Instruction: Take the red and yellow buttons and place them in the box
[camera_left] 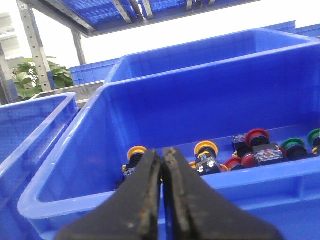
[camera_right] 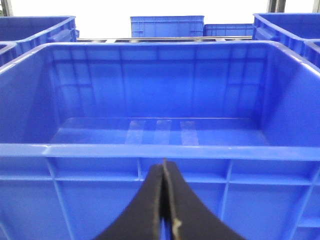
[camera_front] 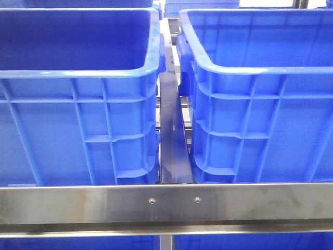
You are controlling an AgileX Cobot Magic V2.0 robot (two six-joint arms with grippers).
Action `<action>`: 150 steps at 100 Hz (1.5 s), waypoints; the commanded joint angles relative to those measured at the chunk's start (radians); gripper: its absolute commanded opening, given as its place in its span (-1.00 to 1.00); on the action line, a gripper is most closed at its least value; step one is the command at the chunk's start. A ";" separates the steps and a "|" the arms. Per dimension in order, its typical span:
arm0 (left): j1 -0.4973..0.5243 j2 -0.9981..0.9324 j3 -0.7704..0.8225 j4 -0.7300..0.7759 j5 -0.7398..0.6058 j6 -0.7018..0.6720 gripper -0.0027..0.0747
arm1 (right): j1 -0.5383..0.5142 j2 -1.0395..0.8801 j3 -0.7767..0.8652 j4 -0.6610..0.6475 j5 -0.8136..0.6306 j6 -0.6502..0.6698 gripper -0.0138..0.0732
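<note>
In the left wrist view, yellow buttons (camera_left: 206,148) and red buttons (camera_left: 257,136) lie on the floor of a blue crate (camera_left: 280,181), each with a dark blocky end. Another yellow button (camera_left: 136,152) shows just behind my fingertips. My left gripper (camera_left: 161,151) is shut with nothing in it, outside the crate's near wall and apart from the buttons. My right gripper (camera_right: 163,162) is also shut and empty, just outside the near wall of an empty blue box (camera_right: 100,150). Neither gripper shows in the front view.
Green buttons (camera_left: 293,145) lie among the others. In the front view, two tall blue crates (camera_front: 78,73) (camera_front: 260,67) stand side by side behind a steel rail (camera_front: 166,203), with a narrow gap (camera_front: 171,135) between them. More blue crates (camera_right: 166,25) stand beyond.
</note>
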State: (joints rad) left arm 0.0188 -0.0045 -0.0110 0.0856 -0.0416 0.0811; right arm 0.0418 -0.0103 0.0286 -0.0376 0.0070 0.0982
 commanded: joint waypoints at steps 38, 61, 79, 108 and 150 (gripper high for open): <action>0.003 -0.029 -0.043 -0.013 -0.083 -0.005 -0.98 | -0.002 -0.022 -0.002 -0.010 -0.083 -0.005 -0.84; 0.003 0.068 -0.272 -0.046 0.117 -0.017 -0.98 | -0.002 -0.022 -0.002 -0.010 -0.083 -0.005 -0.84; 0.003 0.247 -0.511 -0.046 0.344 -0.017 -0.98 | -0.002 -0.022 -0.002 -0.010 -0.083 -0.005 -0.84; 0.003 0.534 -0.800 -0.031 0.562 -0.001 -0.98 | -0.002 -0.022 -0.002 -0.010 -0.083 -0.005 -0.84; 0.003 0.603 -0.819 -0.037 0.588 -0.001 -0.96 | -0.002 -0.022 -0.002 -0.010 -0.083 -0.005 -0.84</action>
State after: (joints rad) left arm 0.0188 0.5912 -0.7927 0.0559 0.6125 0.0810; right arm 0.0418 -0.0103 0.0286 -0.0376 0.0070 0.0982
